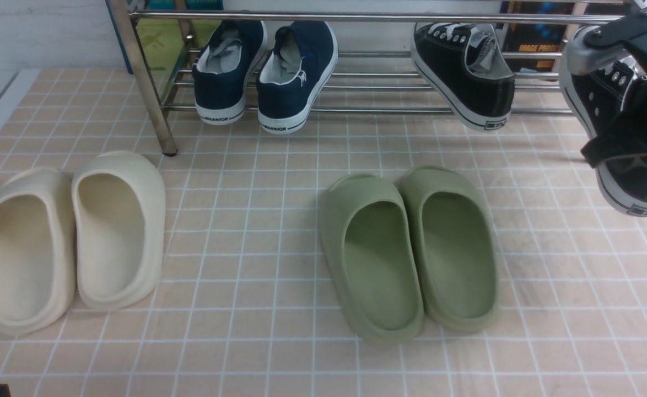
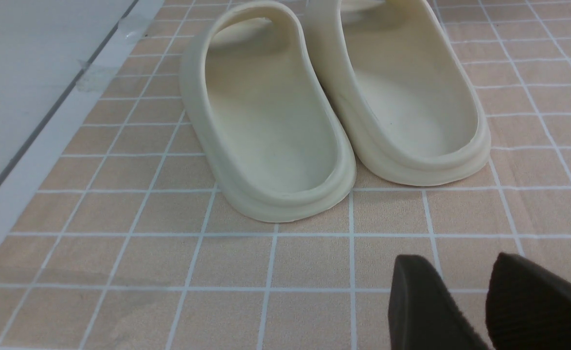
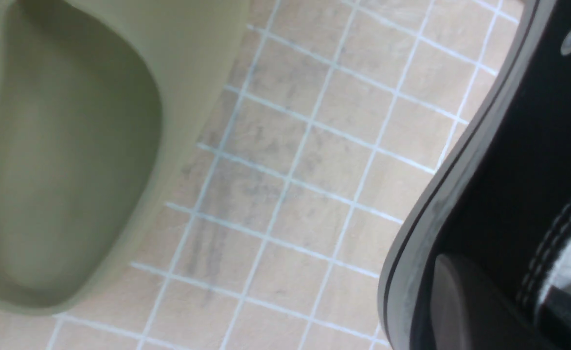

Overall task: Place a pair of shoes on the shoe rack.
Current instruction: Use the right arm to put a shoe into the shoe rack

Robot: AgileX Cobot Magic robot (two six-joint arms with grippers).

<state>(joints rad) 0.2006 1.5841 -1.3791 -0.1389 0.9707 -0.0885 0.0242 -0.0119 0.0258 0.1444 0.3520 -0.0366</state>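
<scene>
One black canvas sneaker [image 1: 463, 70] with white laces rests tilted on the bars of the chrome shoe rack [image 1: 356, 17], heel toward me. My right gripper [image 1: 625, 148] is shut on the side wall of the second black sneaker [image 1: 629, 182] and holds it in the air at the far right, in front of the rack's right end, heel down. In the right wrist view the sneaker [image 3: 509, 160] fills the corner, with one finger [image 3: 460, 306] on its outer side. My left gripper [image 2: 460, 291] is open and empty, low over the tiles near the cream slides.
Two navy "WARRIOR" sneakers [image 1: 268, 71] sit on the rack's left part. Green slides [image 1: 411, 248] lie on the tiled floor in the middle and show in the right wrist view [image 3: 71, 146]. Cream slides [image 1: 70, 237] lie at the left, also in the left wrist view [image 2: 334, 102].
</scene>
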